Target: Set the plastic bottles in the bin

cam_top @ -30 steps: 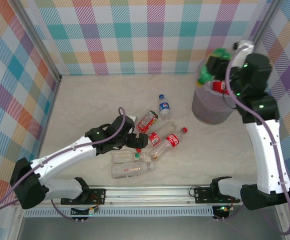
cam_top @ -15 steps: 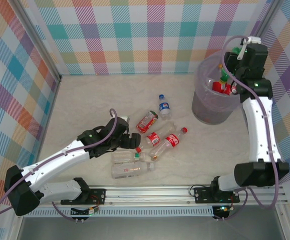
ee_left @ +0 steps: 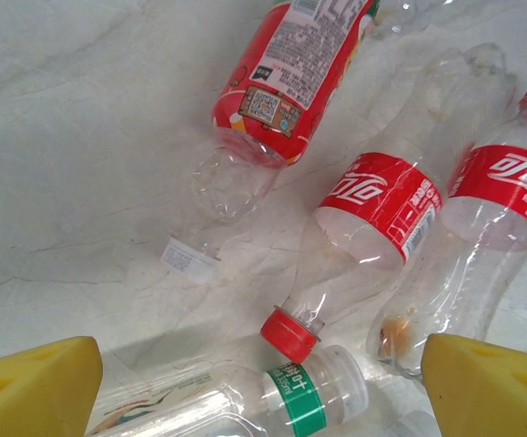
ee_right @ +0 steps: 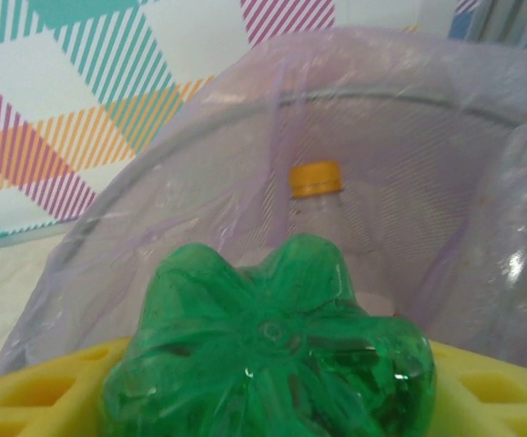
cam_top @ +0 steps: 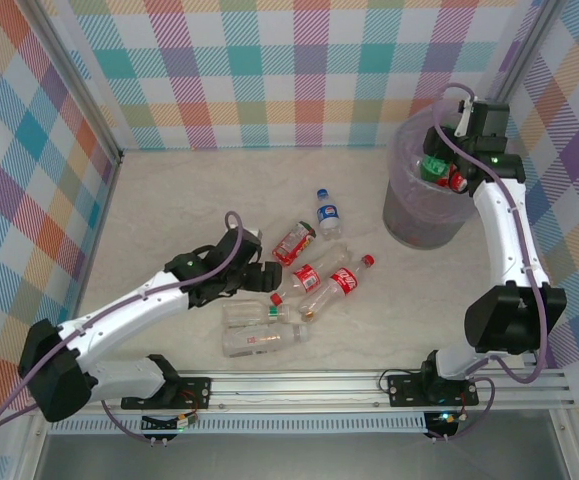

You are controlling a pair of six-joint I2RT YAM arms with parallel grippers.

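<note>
Top external view: the left end effector [cam_top: 262,275] is held well above the surface [cam_top: 169,200] near the centre of the frame, clear of a cluster of plastic bottles [cam_top: 309,280] that lie on their sides. A blue-labelled bottle [cam_top: 327,212] lies apart from the cluster, toward the bin [cam_top: 414,228] at upper right. The right end effector [cam_top: 439,160] hangs over the bin's opening with a green bottle [cam_top: 433,166] between its fingers. Left wrist view: the yellow fingers [ee_left: 35,387] stand wide apart at the two lower corners of the frame and grip nothing. Below and beyond them lie a red-capped bottle [ee_left: 372,218], a second red-labelled bottle [ee_left: 495,200], a red-wrapped bottle [ee_left: 290,73] and a clear bottle with a green band [ee_left: 286,401]. Right wrist view: the green bottle's base [ee_right: 268,355] fills the space between the yellow pads [ee_right: 491,382]. It cannot be told whether the pads clamp it or stand clear. Behind it, a yellow-capped bottle [ee_right: 316,196] stands inside the lilac bag [ee_right: 154,182].
</note>
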